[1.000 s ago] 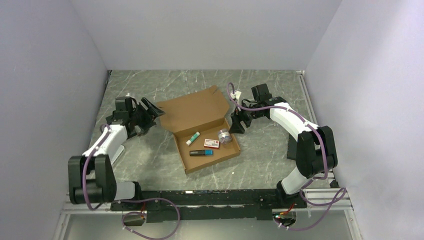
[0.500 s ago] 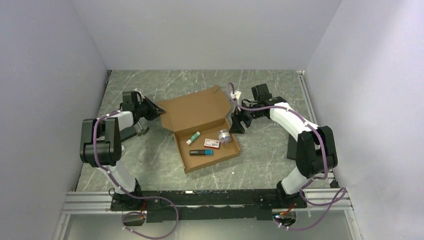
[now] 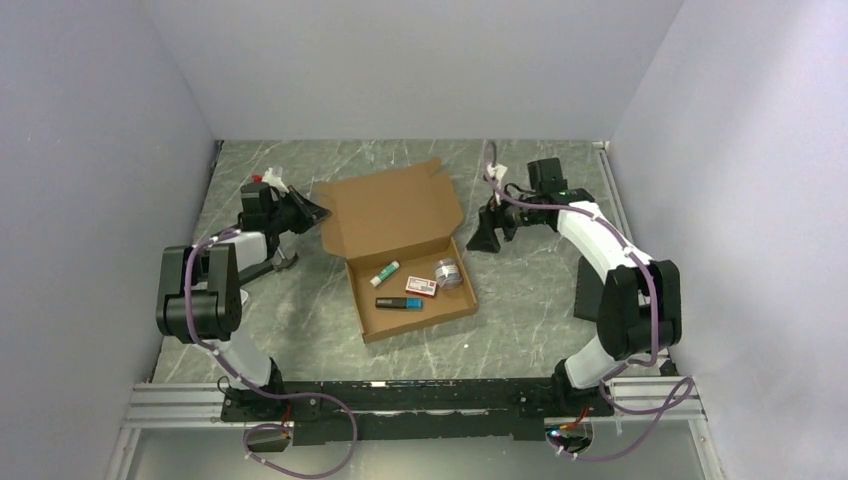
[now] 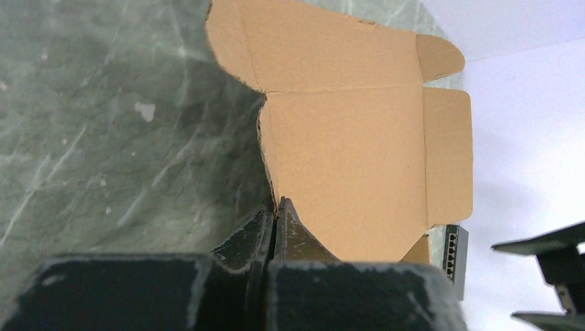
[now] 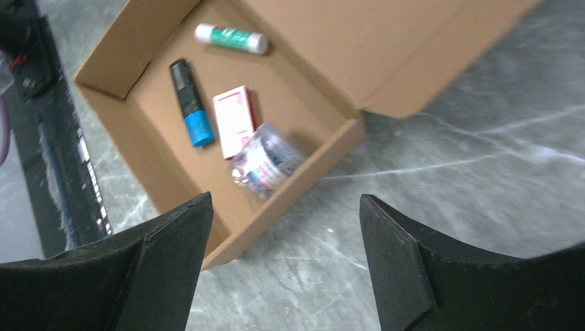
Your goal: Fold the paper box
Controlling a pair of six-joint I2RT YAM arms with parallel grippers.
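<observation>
One paper box is on the tabletop. Four small things lie inside it, one of each kind: one green-and-white tube, one black-and-blue marker, one red-and-white packet and one clear round jar.

A grey-green marbled surface with pale veins fills the middle of the top view. Plain lilac walls box it in: a back wall at top, a left wall and a right wall. The light is soft and even. A metal rail crosses the bottom.
</observation>
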